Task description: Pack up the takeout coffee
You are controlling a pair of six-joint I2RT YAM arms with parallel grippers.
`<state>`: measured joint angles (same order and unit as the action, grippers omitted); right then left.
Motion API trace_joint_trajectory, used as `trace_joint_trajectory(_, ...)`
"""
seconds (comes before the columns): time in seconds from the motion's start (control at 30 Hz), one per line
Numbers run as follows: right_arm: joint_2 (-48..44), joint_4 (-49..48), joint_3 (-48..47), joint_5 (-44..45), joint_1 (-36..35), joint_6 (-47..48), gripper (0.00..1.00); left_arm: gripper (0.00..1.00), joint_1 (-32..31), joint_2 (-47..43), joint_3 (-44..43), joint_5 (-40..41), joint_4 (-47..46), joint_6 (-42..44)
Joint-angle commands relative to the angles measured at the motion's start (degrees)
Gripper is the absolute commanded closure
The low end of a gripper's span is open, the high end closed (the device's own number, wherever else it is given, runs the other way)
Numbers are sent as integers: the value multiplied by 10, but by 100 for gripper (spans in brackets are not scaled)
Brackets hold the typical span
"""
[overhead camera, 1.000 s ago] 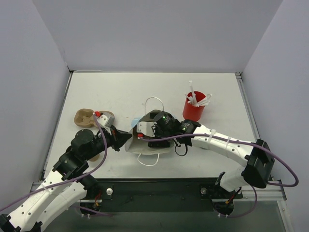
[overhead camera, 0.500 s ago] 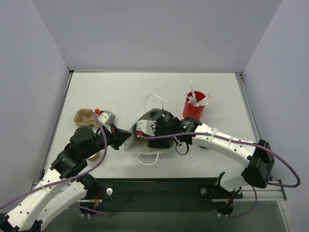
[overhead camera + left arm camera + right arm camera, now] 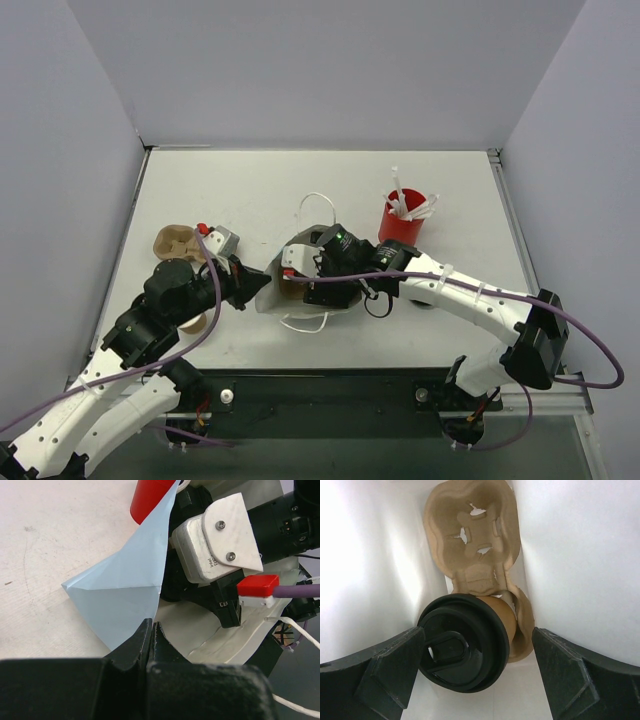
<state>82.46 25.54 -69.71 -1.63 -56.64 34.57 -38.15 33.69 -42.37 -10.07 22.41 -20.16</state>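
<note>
Ana: Grey walls [image 3: 320, 70] on three sides, white table [image 3: 250, 190]. What's on it?

Dev: Both arms meet mid-table. Left arm [image 3: 130, 350] comes in from the left and right arm [image 3: 470, 300] from the right, both at the blue bag [image 3: 125, 585]. The bag's mouth is up and open. It's white inside, with a white handle [image 3: 318, 203] looping off the far rim.

Ana: Anything else out there?

Dev: Kraft cup carrier [image 3: 172, 243] on the table left of the bag, near the left wrist. Red cup [image 3: 400, 232] of white straws [image 3: 410, 205] stands upright behind the right wrist, apart from the bag. Second carrier [image 3: 475, 540] lies on the bag's floor.

Ana: Coffee?

Dev: Takeout coffee [image 3: 497, 611] is inside the bag, at the inner carrier's near pocket. Black lid [image 3: 465, 652] faces the right wrist camera, cup tilted a little. Can't tell if it's fully seated in the pocket.

Ana: Grippers?

Dev: Left gripper [image 3: 151, 627] is pressed together on the bag's left rim, pinching the paper. Right gripper [image 3: 477, 640] is down inside the bag, jaws spread wide, one on each side of the lid. In the right wrist view, the finger on the left sits just beside the lid's edge, contact unclear. The other stands clear, so it has no grip on the cup.
</note>
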Motion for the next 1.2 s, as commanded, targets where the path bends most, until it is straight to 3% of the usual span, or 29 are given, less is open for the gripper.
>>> trace_joint_trajectory(0.0, -12, 4, -29, -4, 6, -19, 5, 100, 0, 6, -31, -8, 18, 12)
trace_joint_trajectory(0.27, -12, 4, -39, 0, 7, -22, 5, 100, 0, 14, -41, -8, 26, 12)
trace_joint_trajectory(0.87, -18, 21, -17, 0, 10, -27, 34, 100, 0, -1, -20, -7, 26, 33)
trace_joint_trajectory(1.17, -19, 21, -5, -5, 14, -32, 39, 100, 0, -37, 17, -45, -12, 57)
